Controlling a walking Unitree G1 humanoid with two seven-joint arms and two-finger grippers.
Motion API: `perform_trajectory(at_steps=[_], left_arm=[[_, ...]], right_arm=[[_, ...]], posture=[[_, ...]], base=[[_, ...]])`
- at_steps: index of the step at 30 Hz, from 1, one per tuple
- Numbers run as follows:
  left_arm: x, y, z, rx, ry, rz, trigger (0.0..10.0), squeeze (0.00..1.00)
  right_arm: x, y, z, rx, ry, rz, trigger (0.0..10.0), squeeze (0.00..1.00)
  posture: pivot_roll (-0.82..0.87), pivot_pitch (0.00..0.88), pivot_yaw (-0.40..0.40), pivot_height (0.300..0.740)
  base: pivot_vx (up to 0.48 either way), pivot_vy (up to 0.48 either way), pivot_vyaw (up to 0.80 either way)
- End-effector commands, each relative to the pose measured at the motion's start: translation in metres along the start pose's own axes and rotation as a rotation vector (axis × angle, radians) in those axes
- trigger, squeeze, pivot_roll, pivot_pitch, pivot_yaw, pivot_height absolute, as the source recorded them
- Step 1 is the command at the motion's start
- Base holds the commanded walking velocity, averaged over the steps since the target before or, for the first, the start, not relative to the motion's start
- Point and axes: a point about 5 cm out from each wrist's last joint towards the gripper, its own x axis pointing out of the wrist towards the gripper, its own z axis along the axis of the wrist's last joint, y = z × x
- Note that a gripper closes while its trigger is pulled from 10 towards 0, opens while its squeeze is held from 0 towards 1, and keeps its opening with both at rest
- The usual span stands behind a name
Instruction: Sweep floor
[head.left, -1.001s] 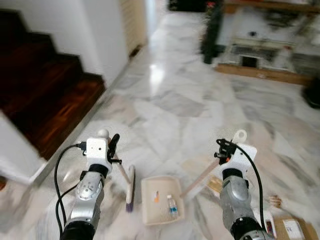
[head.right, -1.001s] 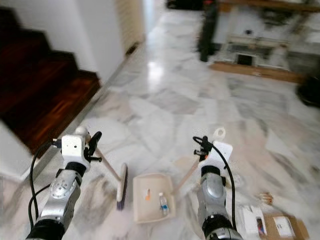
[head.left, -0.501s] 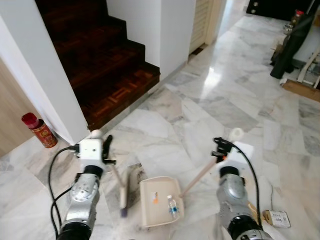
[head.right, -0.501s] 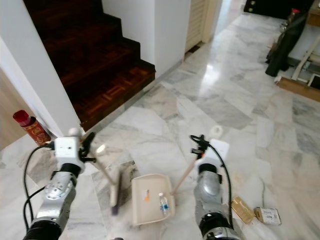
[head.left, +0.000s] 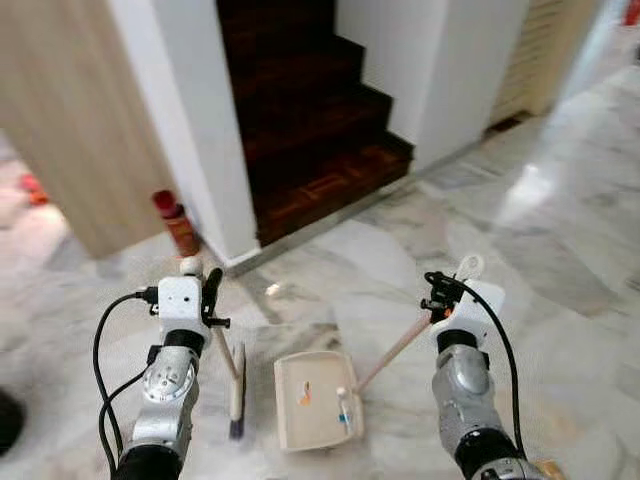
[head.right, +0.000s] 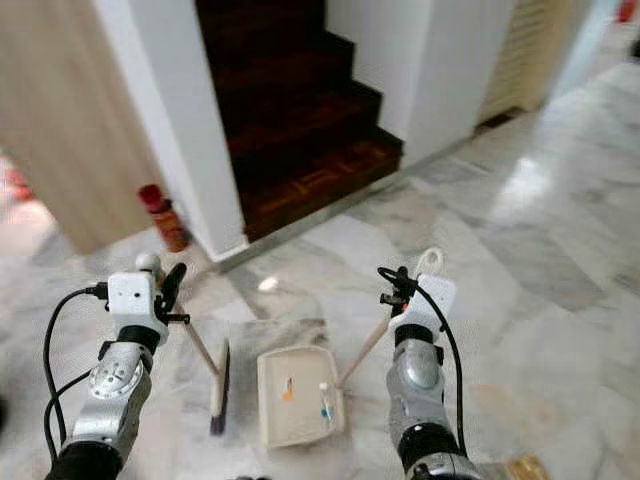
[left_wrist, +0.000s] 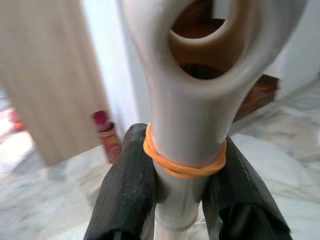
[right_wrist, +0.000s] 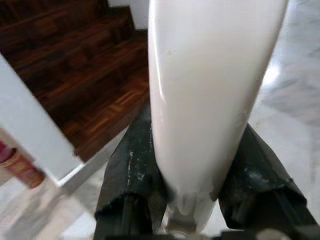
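Left tool (head.left: 212, 290) clamping broom (head.left: 237, 385) handle, right tool (head.left: 437, 297) clamping dustpan (head.left: 315, 400) handle

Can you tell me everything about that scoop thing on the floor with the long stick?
The cream plastic dustpan is a shallow square tray with raised walls, low over the grey-white marble floor; whether it touches is unclear. Inside lie a small clear bottle and an orange scrap. A long pale handle slants up from its right side to the right gripper, whose black fingers clamp its end. The broom sits just to its left, apart.
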Motion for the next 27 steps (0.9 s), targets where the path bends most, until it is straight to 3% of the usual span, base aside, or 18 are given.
perform_trajectory(at_steps=[1,7,27], left_arm=[[0.0024,-0.0002,0.0079,0.014,-0.039,-0.005,10.0,0.0],[0.002,-0.0011,0.0061,0.013,-0.028,-0.004,10.0,0.0],[-0.0006,-0.0006,0.005,0.005,-0.02,0.009,10.0,0.0]], right_arm=[[0.0061,0.0058,0.0135,0.013,-0.057,0.014,10.0,0.0],[0.0064,0.0059,0.0139,0.012,-0.056,0.015,10.0,0.0],[0.0063,0.008,0.0122,0.026,-0.036,0.024,10.0,0.0]], posture=[[0.11,0.0,-0.009,0.74],[0.11,0.0,-0.011,0.74],[0.11,0.0,-0.016,0.74]], base=[[0.0,0.0,0.8],[0.0,0.0,0.71],[0.0,0.0,0.0]])
